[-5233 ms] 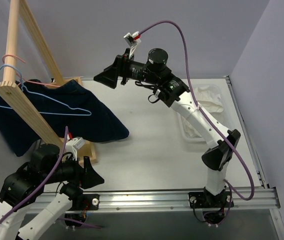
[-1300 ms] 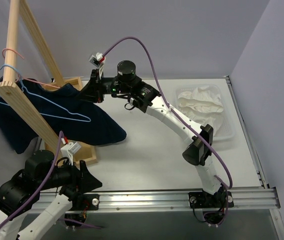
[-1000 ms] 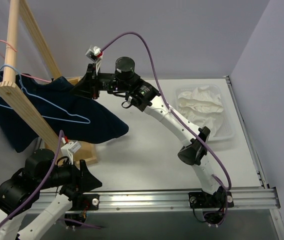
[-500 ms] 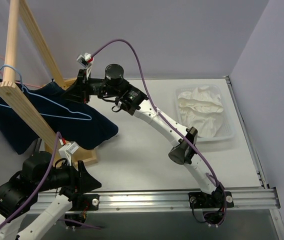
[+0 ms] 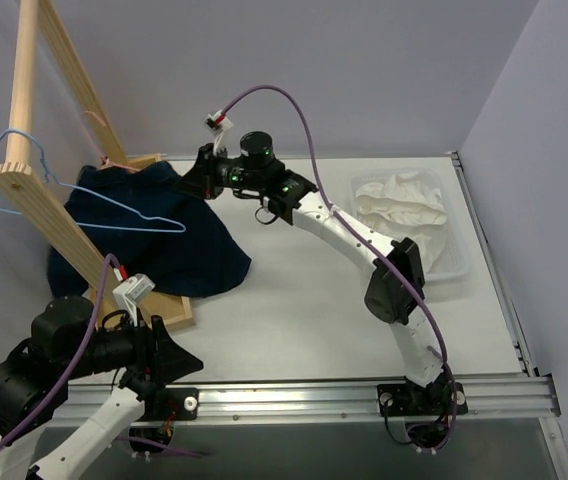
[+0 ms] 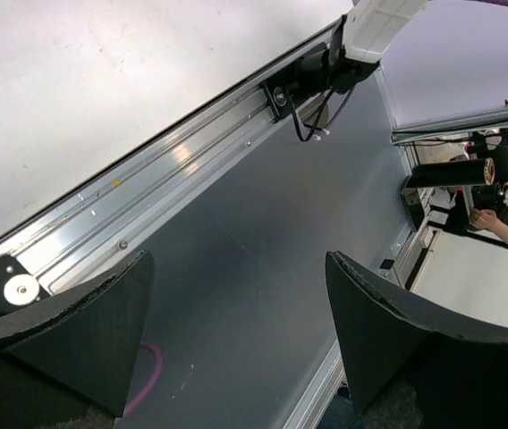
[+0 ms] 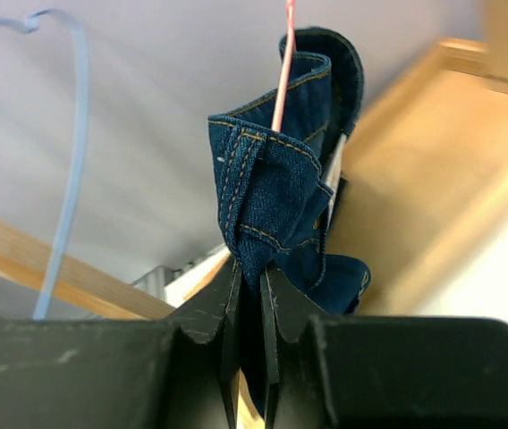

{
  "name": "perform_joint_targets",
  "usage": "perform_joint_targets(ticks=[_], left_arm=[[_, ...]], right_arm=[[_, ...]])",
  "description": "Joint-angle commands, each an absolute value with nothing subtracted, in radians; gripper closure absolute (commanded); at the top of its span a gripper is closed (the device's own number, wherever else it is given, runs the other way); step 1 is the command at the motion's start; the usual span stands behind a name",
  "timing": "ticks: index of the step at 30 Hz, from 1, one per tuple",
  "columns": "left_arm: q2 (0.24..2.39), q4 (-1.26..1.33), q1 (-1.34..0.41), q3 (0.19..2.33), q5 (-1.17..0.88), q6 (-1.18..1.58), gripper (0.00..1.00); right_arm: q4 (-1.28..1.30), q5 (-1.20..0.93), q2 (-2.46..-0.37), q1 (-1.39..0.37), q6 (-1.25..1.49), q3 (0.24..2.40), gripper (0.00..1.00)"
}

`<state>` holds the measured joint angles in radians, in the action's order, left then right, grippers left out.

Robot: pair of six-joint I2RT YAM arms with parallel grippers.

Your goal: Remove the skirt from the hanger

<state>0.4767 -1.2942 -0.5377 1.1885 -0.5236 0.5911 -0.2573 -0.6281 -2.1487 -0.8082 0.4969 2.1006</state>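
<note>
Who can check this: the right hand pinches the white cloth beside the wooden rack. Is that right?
No. The right hand pinches the dark navy denim garment, not the white cloth, beside the wooden rack; the right wrist view shows it.

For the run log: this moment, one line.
right end effector: shut on denim garment | left end effector: open | skirt: on hanger

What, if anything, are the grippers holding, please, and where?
The right gripper pinches the denim garment by its folded edge; the left gripper holds nothing.
</note>
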Motion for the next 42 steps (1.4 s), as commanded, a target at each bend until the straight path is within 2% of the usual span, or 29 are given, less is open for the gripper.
perform_joint_targets(ticks=[1,10,14,18,29,35,42], left_arm=[[0.549,-1.189,-0.523,1.247,-0.569,0.538,0.14],[0.756,-0.999,-0.531,1.34,-0.604,0.505,0.13],[0.874,-0.948,-0.555,1.411,-0.578,0.494,0.13],[1.012,-0.882,-0.645,1.527,-0.452,0.523,0.13],[1.222,-0.877,-0.724,1.81,-0.311,0.535,0.11],[1.316,-0.902,-0.727,1.882,-0.275,0.505,0.03],[1.368,-0.92,-0.726,1.968,-0.169,0.479,0.02]], right_arm=[[-0.368,-0.587,-1.944,-0.736,0.494,2.04,1.0],[-0.313,-0.566,-1.686,-0.594,0.468,1.735,1.0],[-0.261,-0.609,-1.59,-0.545,0.443,1.678,1.0],[-0.19,-0.642,-1.466,-0.487,0.414,1.579,1.0],[-0.11,-0.664,-1.247,-0.462,0.426,1.37,1.0],[-0.042,-0.64,-1.111,-0.457,0.428,1.284,1.0],[0.057,-0.635,-0.997,-0.454,0.422,1.227,1.0]])
